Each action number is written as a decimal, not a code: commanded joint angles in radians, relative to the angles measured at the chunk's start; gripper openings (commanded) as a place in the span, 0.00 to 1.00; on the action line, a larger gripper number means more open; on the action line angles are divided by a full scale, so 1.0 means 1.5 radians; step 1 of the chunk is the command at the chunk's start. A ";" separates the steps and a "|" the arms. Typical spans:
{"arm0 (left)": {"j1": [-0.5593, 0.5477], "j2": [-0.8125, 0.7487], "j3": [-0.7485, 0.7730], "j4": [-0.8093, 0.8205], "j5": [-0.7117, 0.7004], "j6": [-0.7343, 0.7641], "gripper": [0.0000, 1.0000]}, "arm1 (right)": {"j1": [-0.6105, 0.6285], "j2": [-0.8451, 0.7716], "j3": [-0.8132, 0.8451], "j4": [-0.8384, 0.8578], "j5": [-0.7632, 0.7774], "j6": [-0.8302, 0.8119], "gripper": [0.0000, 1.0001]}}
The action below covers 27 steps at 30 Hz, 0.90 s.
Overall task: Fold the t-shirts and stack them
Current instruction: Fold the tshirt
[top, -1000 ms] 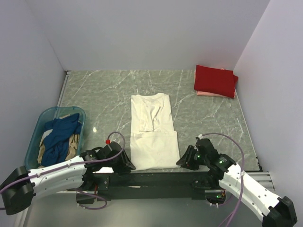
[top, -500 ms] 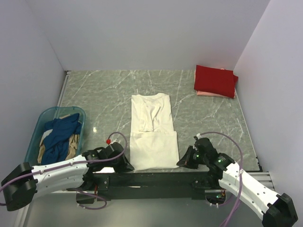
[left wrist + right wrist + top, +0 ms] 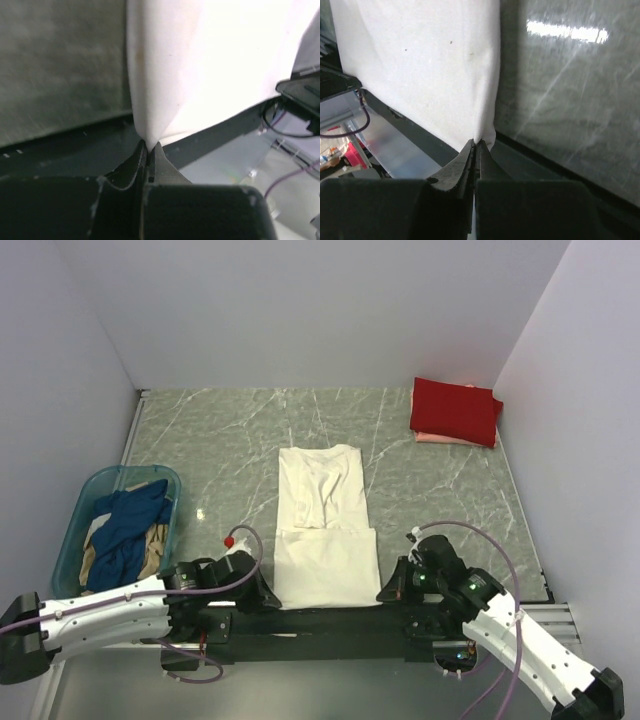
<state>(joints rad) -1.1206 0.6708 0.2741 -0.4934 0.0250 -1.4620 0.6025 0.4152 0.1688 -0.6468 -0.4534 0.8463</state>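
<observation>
A cream-white t-shirt (image 3: 322,520) lies lengthwise in the middle of the table, its sleeves folded in, its near hem at the table's front edge. My left gripper (image 3: 268,596) is shut on the hem's near left corner (image 3: 148,131). The near right corner (image 3: 485,131) is pinched in my right gripper (image 3: 386,591), also shut. A folded red t-shirt (image 3: 456,408) rests on a pale pink t-shirt (image 3: 432,438) at the far right. Dark blue (image 3: 125,525) and tan (image 3: 155,544) t-shirts lie crumpled in the basket.
The teal plastic basket (image 3: 90,500) stands at the left edge of the green marble table (image 3: 220,440). A black rail (image 3: 320,620) runs along the front edge between the arm bases. White walls enclose the back and both sides.
Both grippers have shut on the near corners of the cream-white t-shirt's hem and drawn back toward the front edge. The shirt has slid a little toward me.
</observation>
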 commanded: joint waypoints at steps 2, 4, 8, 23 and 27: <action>-0.046 -0.015 0.054 -0.056 -0.058 -0.030 0.01 | 0.004 -0.038 0.076 -0.103 -0.001 -0.037 0.00; -0.047 0.006 0.078 -0.061 -0.077 -0.018 0.01 | 0.004 -0.017 0.099 -0.100 0.006 -0.044 0.00; -0.034 0.043 0.160 -0.084 -0.136 0.023 0.00 | 0.002 0.038 0.173 -0.073 0.042 -0.054 0.00; 0.340 0.253 0.388 0.045 0.016 0.315 0.00 | -0.186 0.394 0.463 0.100 -0.021 -0.149 0.00; 0.401 0.356 0.457 0.082 0.054 0.340 0.00 | -0.226 0.496 0.541 0.132 -0.037 -0.155 0.00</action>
<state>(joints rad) -0.5705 1.1328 0.8646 -0.4694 0.0357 -1.0321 0.2955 1.0973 0.8875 -0.5503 -0.4629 0.6514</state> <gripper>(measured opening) 0.025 0.010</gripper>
